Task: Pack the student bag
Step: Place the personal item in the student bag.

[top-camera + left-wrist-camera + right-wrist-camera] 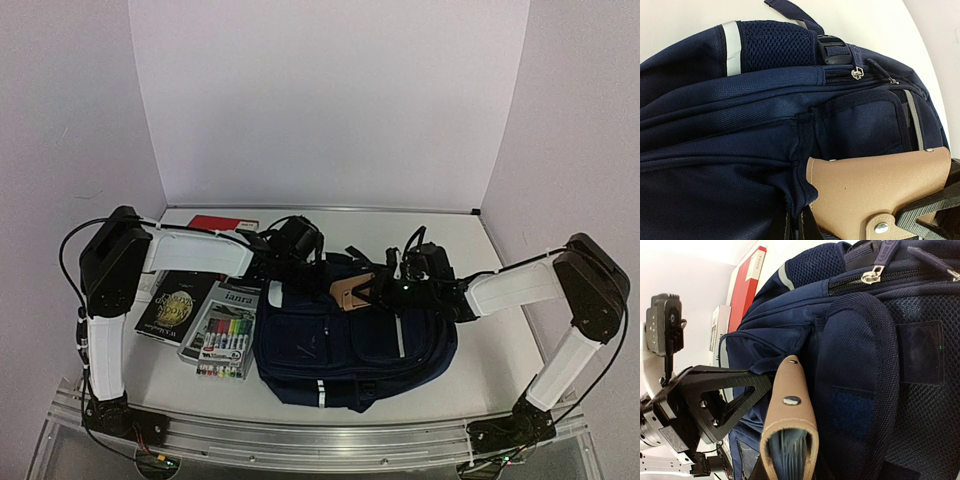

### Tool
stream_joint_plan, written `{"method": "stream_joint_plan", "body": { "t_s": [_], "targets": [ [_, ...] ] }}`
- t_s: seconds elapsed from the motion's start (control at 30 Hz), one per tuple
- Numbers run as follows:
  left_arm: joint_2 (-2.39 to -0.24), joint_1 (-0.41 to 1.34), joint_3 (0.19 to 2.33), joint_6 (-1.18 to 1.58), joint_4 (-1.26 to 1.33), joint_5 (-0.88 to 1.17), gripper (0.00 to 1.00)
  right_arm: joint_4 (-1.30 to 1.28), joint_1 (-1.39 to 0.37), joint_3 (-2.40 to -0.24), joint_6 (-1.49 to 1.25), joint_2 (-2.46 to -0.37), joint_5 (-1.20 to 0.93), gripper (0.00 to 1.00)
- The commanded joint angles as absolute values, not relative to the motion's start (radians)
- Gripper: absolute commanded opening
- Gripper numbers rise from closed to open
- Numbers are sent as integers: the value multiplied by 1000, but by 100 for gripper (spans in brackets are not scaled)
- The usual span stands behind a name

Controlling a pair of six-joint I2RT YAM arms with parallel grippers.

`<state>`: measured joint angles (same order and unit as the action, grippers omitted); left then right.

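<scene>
The student bag [345,345], navy with grey stripes, lies in the middle of the table with its top toward the right. My left gripper [320,275] is shut on a fold of the bag's fabric at the opening; the pinched fold shows in the left wrist view [796,220]. My right gripper [388,290] is shut on a tan leather-covered notebook [350,292] and holds it at the bag's opening, partly behind the fabric edge. The notebook shows in the left wrist view [875,187] and end-on in the right wrist view [790,405], against the bag [865,365].
Left of the bag lie a black book with a gold emblem [175,305], a pack of coloured markers [222,340] and a white box [240,297]. A red book [225,222] lies at the back, also in the right wrist view [747,285].
</scene>
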<state>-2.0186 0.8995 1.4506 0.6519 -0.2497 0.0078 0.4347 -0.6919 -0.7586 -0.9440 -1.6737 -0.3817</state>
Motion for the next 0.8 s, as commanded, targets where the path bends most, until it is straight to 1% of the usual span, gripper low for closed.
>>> {"method": "stream_joint_plan", "body": {
  "t_s": [0.0, 0.27, 0.37, 0.5, 0.67, 0.77],
  "targets": [
    [-1935, 838, 1516, 656, -137, -67, 0, 364, -798, -763, -890, -1652, -608, 0],
    [-1933, 826, 1501, 672, -146, -81, 0, 365, -833, -788, -865, -1626, -629, 0],
    [-1929, 825, 1491, 664, -131, -70, 0, 364, -834, -794, -868, -1633, -606, 0],
    [-1903, 825, 1440, 632, -46, -1, 0, 365, -834, -819, -928, -1699, -539, 0],
    [-1868, 827, 1392, 605, -4, 92, 0, 400, -834, -842, -979, -1748, -419, 0],
    [-1855, 827, 1386, 587, -5, 156, 0, 456, -834, -853, -1009, -1775, -408, 0]
  ]
}}
